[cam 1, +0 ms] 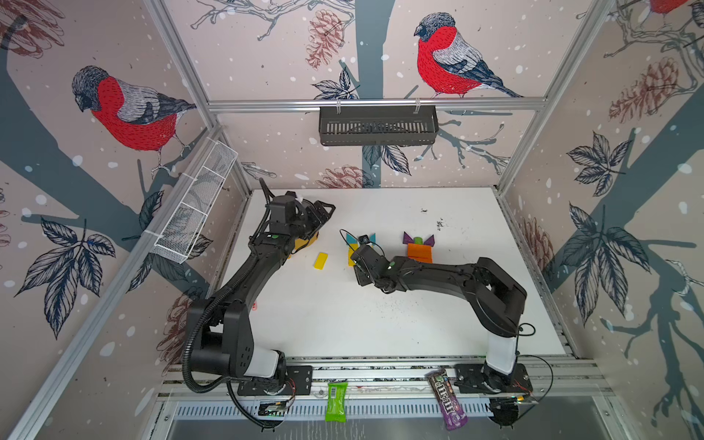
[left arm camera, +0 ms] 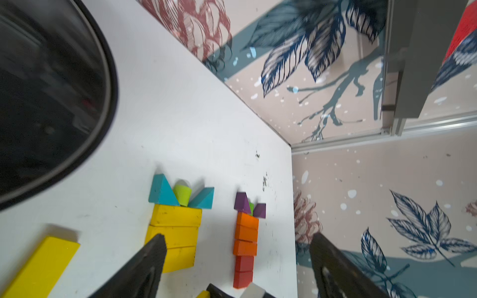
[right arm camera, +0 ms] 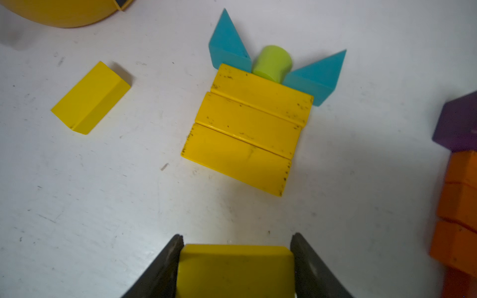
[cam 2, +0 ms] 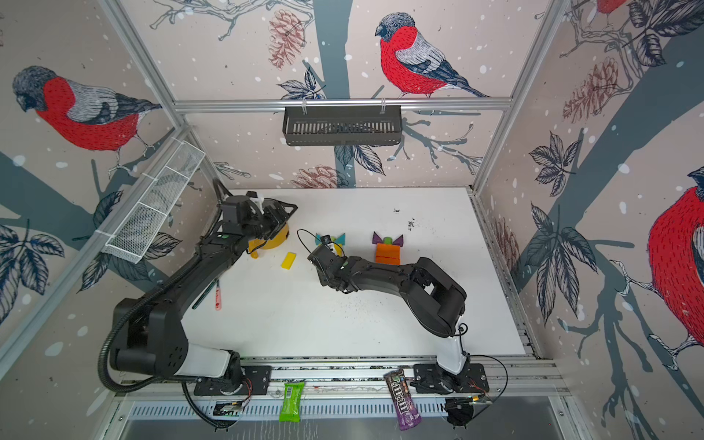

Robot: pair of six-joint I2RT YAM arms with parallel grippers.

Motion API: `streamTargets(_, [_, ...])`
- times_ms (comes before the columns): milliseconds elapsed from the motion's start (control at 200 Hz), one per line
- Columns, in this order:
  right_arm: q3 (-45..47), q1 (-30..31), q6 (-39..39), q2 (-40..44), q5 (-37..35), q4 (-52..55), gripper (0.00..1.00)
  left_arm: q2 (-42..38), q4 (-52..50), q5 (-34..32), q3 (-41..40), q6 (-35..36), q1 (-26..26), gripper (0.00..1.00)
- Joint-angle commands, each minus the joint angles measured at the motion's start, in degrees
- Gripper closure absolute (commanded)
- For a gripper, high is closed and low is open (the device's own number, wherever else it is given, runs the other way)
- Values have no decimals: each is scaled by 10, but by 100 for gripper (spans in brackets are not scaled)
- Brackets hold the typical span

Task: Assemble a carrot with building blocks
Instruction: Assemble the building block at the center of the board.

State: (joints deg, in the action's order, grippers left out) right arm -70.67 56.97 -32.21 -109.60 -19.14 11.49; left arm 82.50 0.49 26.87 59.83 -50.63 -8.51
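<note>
Clamping a yellow bar between the right jaws, closed partway onto it, one finger pressed to each side. Holding it near the free end of the yellow carrot, apart from it, over the white worktop; cannot tell whether the bar touches the surface. Counting three yellow bars in that carrot, laid flat side by side, touching and slightly stepped. Capped at the far end with a lime-green piece wedged between two teal triangles. Finding the same carrot partly hidden under the right arm in both top views. Seeing a loose yellow bar flat on the worktop, apart from the carrot, between it and the yellow pot. Noting a second carrot near the first, towards the robot's right: purple triangles with a small green piece between them, then orange bars, then red bars, all in one touching column in the left wrist view. Showing the left jaws wide apart, nothing between the fingers; worktop and the two carrots visible through the gap. Hanging over the yellow pot with those jaws, at the far left part of the worktop. Making out a dark round shape along one side of the left wrist view, blurred.
</note>
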Motion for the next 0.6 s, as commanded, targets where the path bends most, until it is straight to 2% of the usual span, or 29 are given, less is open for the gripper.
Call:
streamTargets(0, [15,6,-59,5,-23,-24,40,-2,15,-5,5,5,-4,12])
streamTargets(380, [-44,-2,-79,-70,-11,-10,38,-14,9,-18,6,10,-5,12])
streamTargets(595, [-52,-1,-86,-80,12,-10,30,-15,10,-17,7,10,-4,13])
